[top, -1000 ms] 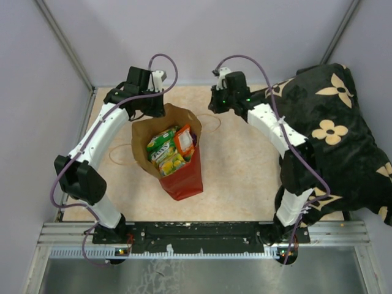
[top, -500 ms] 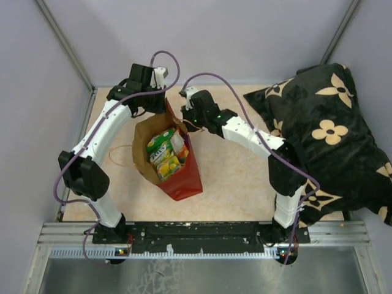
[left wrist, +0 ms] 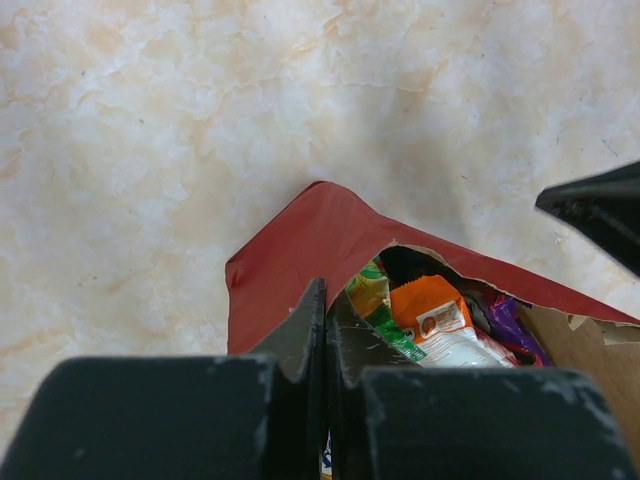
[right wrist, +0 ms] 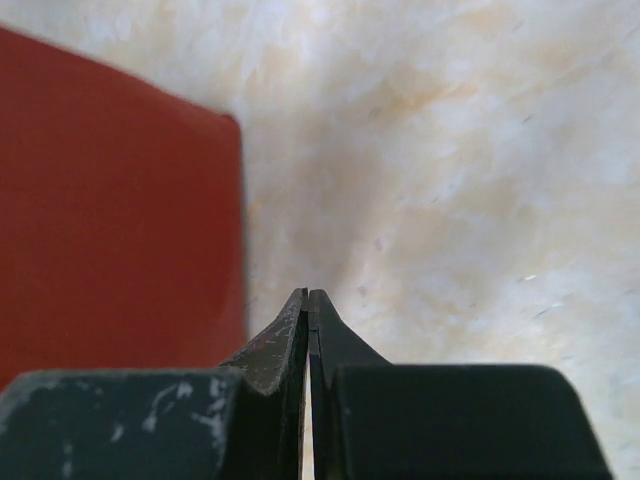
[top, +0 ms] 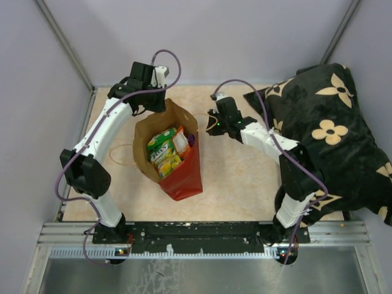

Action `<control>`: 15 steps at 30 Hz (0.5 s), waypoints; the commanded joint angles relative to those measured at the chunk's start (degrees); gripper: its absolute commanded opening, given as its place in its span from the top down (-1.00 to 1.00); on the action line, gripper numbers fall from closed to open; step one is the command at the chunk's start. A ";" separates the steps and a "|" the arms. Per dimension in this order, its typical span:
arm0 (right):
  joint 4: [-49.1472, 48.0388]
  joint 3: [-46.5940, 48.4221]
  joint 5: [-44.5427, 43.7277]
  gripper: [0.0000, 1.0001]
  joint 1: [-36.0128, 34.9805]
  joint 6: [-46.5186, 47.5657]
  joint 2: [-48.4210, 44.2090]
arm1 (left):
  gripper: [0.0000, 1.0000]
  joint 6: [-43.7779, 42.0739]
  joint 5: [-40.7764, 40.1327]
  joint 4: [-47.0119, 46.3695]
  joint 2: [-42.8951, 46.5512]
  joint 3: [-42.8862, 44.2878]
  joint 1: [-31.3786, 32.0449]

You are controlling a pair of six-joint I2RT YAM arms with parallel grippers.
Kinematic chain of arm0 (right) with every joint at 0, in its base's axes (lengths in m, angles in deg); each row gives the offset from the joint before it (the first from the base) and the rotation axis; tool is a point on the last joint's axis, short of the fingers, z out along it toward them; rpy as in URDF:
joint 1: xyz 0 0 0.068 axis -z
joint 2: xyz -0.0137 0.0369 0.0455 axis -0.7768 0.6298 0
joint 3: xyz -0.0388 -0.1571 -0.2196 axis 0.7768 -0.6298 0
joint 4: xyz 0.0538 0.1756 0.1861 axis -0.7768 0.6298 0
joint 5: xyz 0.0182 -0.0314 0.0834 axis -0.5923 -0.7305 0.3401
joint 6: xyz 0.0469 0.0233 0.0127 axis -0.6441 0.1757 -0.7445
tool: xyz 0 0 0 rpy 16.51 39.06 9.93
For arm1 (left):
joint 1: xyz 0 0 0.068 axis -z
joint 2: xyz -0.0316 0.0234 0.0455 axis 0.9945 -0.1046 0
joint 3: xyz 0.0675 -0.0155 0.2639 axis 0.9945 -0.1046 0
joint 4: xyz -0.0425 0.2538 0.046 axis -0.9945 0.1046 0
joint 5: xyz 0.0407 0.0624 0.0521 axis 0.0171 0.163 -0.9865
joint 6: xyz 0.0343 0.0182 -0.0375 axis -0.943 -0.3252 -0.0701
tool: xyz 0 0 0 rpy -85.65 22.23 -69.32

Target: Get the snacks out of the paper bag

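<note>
Red-sided bag (top: pixel 184 180), one, shows five snacks (top: pixel 162 149); arched left arm's end effector (left wrist: pixel 320 305) pinches its far rim, right end effector (right wrist: pixel 308 300) hovers alongside, pressed together, empty.

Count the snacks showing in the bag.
5 in the bag: two green packets left, orange packet beside them, yellow packet nearer, purple packet far right. More may be hidden.
</note>
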 commanded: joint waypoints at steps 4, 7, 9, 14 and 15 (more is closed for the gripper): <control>-6.24 -2.68 0.45 1.00 -8.56 -6.48 1.09 | 1.00 -0.16 0.21 -1.54 -2.22 2.84 0.39; -5.87 -3.28 0.60 1.00 -8.77 -7.01 -0.29 | 1.00 -0.27 0.13 -1.01 -3.62 4.99 0.34; -4.67 -3.78 -0.55 1.00 -8.04 -6.17 -2.84 | 1.00 -0.52 0.02 -0.78 -4.64 6.29 0.38; -1.74 -8.73 -1.93 -0.38 -1.58 -6.59 -15.30 | 1.00 -0.91 -0.99 0.65 -6.75 9.29 0.30; -0.68 -10.00 -3.60 -0.65 -0.29 -7.03 -18.66 | 1.00 -0.96 -1.20 0.66 -6.77 9.36 0.38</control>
